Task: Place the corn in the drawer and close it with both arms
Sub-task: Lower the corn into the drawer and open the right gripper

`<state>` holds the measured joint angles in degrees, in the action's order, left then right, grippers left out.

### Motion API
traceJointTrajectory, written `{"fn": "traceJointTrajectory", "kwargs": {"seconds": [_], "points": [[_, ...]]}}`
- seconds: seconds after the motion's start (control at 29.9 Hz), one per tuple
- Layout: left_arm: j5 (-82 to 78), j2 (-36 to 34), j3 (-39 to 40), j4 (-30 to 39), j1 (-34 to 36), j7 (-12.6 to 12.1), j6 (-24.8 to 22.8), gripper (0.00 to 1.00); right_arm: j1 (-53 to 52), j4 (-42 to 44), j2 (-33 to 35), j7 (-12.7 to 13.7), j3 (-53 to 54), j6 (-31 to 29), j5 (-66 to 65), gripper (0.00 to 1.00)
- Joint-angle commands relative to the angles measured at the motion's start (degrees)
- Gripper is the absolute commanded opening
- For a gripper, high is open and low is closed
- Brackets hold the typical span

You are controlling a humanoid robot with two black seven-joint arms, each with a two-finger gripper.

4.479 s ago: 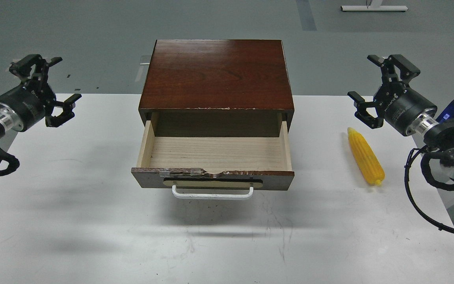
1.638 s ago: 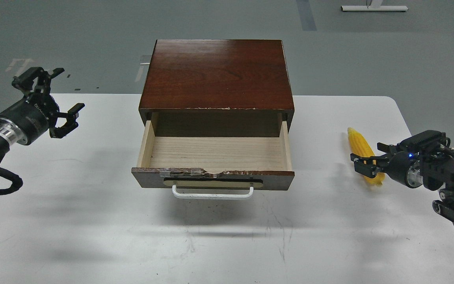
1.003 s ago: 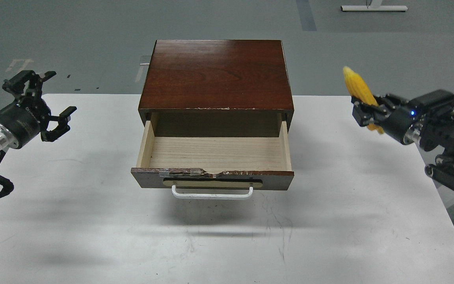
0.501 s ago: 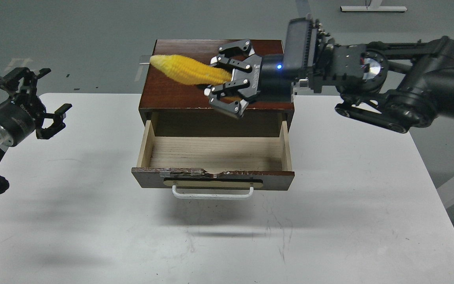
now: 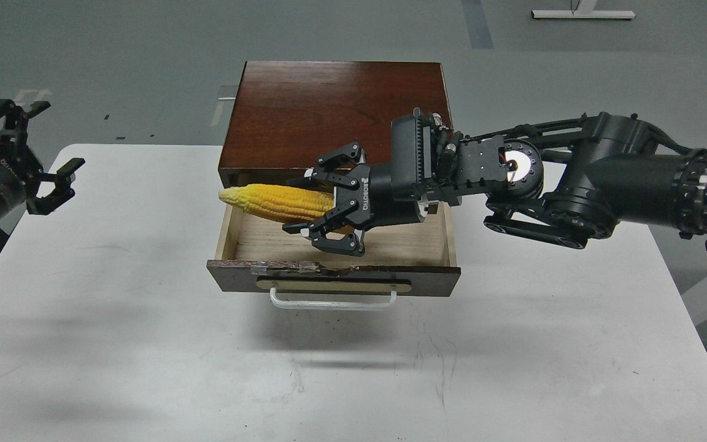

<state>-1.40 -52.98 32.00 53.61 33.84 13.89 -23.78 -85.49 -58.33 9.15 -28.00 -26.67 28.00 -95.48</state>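
The dark red-brown drawer (image 5: 433,277) is pulled open, its pale wood interior (image 5: 249,239) showing, with a white bar handle (image 5: 332,301) in front. My right gripper (image 5: 323,207) reaches in from the right and is shut on the yellow corn (image 5: 274,201). The corn lies level over the open drawer, its tapered tip pointing left past the drawer's left wall. My left gripper (image 5: 34,156) is open and empty above the table's far left edge, well away from the drawer.
The drawer belongs to a red-brown wooden cabinet (image 5: 335,110) standing at the back middle of the white table (image 5: 145,344). My right arm (image 5: 605,184) stretches across the table's right side. Grey floor lies beyond the table.
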Motion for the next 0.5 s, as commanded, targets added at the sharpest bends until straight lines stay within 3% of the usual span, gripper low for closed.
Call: {"fn": "traceJointTrajectory", "kwargs": {"seconds": [0.0,0.23,0.33,0.43,0.47], "points": [[-0.09,0.07,-0.09,0.0,-0.01,-0.01,0.14,0.98,0.15,-0.65,0.08,0.0,0.04,0.0,2.22,1.0],[-0.18,0.15,-0.18,-0.09,-0.01,-0.01,0.14,0.98,-0.72,-3.02,1.4,0.0,0.83,0.0,4.34,1.0],[-0.18,0.24,-0.18,-0.17,-0.01,-0.09,0.14,0.98,-0.9,-2.76,2.72,0.0,7.23,0.0,7.49,1.0],[-0.1,0.42,-0.18,-0.7,-0.01,-0.01,0.06,0.98,-0.99,-2.05,3.33,0.0,15.23,0.0,19.07,1.0],[-0.09,0.42,-0.18,-0.87,-0.01,-0.01,0.05,0.98,-1.25,-1.79,3.6,0.0,18.73,-3.44,27.02,1.0]]}}
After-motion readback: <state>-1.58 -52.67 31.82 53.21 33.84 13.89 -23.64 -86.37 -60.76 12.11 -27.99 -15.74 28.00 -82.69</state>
